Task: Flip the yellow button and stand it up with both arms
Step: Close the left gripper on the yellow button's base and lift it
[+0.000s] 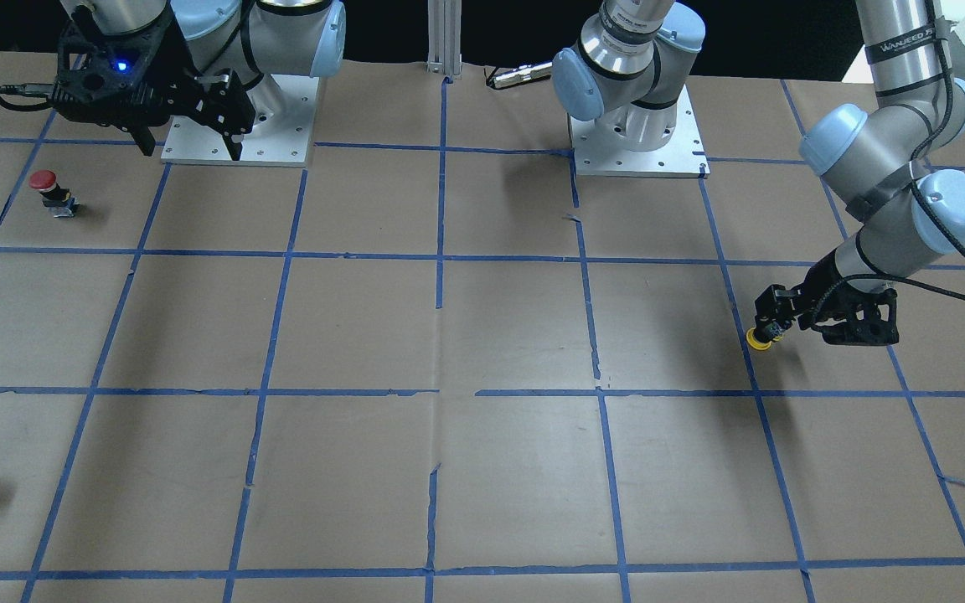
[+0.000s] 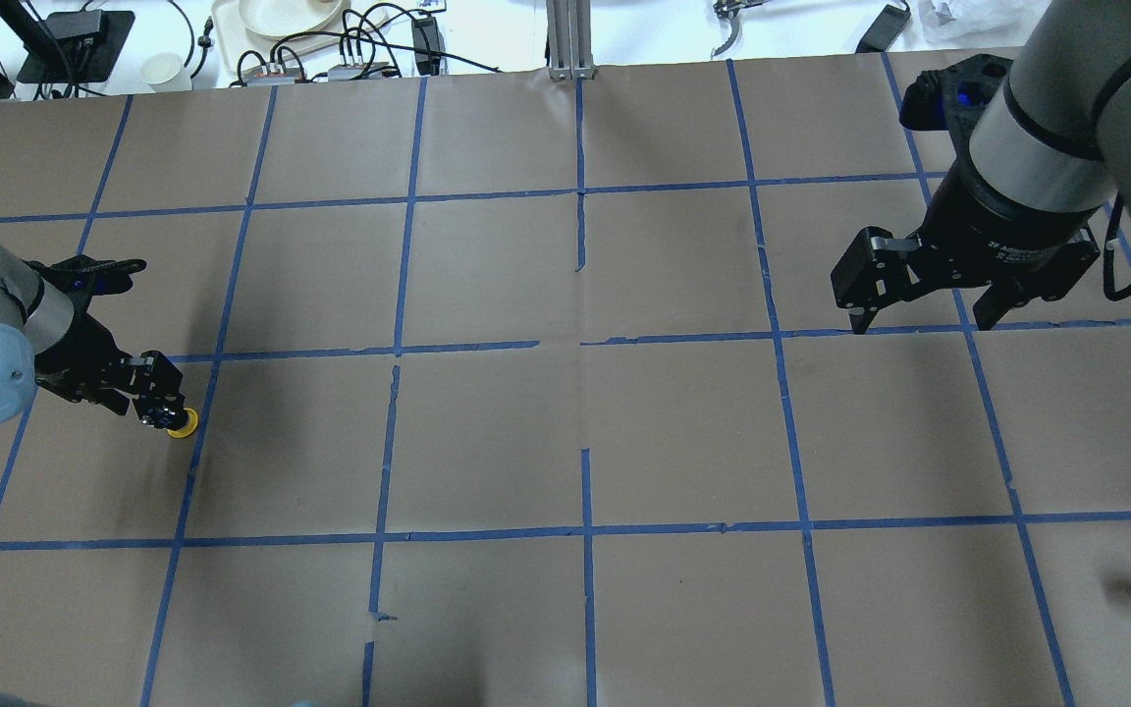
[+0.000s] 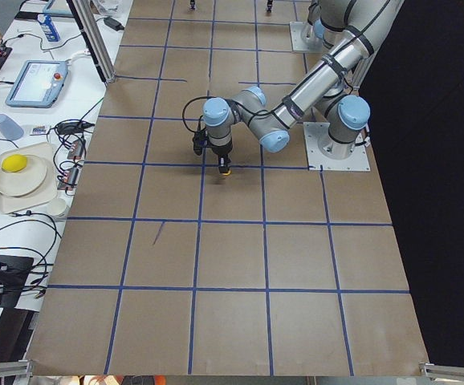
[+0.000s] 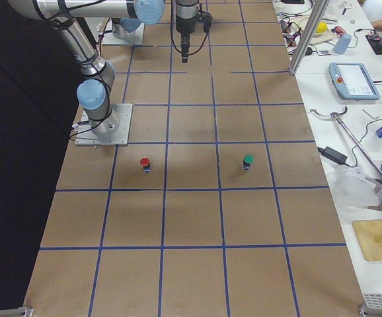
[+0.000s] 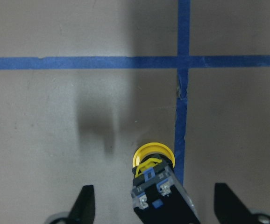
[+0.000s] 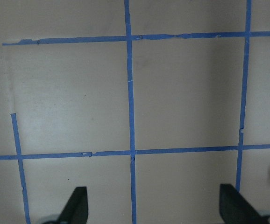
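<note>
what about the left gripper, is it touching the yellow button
Apart. The left wrist view shows the yellow button lying between the open left gripper's fingers, with a clear gap on either side.

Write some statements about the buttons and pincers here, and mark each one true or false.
1. The yellow button sits between the fingers of the open left pincer. True.
2. The right pincer grips the red button. False: it is open and empty; that button stands on the table.
3. A green-capped button is on the table. True.
4. Both pincers are at the yellow button. False: only the left one is; the right is far off.
</note>
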You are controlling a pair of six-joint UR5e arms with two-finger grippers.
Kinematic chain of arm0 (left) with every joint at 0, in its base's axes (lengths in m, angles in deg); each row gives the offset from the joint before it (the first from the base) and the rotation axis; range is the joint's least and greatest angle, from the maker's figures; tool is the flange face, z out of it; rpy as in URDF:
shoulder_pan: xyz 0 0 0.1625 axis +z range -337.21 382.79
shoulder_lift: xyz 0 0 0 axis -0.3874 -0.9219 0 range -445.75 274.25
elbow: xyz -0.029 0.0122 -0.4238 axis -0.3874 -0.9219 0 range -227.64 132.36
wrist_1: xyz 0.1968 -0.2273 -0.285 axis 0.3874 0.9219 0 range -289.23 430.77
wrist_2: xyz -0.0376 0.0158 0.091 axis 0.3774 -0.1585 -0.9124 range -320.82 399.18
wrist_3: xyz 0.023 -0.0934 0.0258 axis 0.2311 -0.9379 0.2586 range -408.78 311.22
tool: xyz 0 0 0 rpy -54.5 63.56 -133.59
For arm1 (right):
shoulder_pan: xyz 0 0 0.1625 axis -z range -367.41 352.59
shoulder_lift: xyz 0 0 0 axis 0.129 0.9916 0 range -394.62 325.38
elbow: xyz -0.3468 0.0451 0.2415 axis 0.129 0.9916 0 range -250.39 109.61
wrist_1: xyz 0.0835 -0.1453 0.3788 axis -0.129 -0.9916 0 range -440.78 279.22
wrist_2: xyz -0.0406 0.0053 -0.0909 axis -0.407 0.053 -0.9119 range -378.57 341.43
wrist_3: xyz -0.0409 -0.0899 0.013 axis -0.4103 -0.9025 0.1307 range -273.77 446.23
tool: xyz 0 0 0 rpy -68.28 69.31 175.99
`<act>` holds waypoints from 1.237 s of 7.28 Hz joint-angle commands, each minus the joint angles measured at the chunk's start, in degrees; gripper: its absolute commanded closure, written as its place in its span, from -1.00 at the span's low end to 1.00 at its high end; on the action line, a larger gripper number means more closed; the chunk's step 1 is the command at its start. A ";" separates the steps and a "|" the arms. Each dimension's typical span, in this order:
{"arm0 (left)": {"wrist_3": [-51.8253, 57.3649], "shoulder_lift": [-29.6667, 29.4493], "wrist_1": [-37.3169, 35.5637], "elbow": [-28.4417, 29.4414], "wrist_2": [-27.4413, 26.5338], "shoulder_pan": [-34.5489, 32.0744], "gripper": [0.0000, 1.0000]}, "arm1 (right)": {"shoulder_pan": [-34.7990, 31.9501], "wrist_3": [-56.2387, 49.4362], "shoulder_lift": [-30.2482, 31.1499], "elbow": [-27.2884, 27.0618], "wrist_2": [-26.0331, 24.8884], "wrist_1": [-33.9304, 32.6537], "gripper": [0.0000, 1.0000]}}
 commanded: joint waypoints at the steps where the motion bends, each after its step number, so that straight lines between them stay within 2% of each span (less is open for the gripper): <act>1: -0.03 0.08 0.11 -0.23 -0.01 0.03 0.13 | 0.35 0.10 -0.05 -0.01 -0.15 -0.15 -1.00; 2: -0.12 0.26 0.63 -0.23 -0.01 -0.06 0.49 | 0.69 -0.07 -0.14 -0.01 -0.15 -0.15 -1.00; 3: -0.21 0.69 1.68 -0.05 -0.10 -0.06 0.67 | 1.13 -0.16 -0.06 -0.19 -0.07 0.20 -1.00; 4: -0.12 1.92 2.82 0.64 -0.01 -0.06 0.68 | 2.09 -0.16 0.03 -0.28 -0.15 0.72 -1.00; 6: 0.23 5.86 11.13 3.01 1.82 -1.37 0.68 | 2.37 -0.07 0.03 -0.54 0.11 0.82 -1.00; 7: 0.41 6.84 17.53 4.24 7.67 -2.25 0.69 | 2.54 1.41 -0.05 -0.45 0.20 0.64 -1.00; 8: 0.41 7.37 22.82 4.43 16.16 -4.34 0.69 | 2.46 8.91 -0.14 0.16 3.76 0.55 -1.00; 9: -0.03 6.94 23.48 4.34 23.12 -7.15 0.69 | 2.63 19.33 -0.66 0.25 14.33 0.38 -1.00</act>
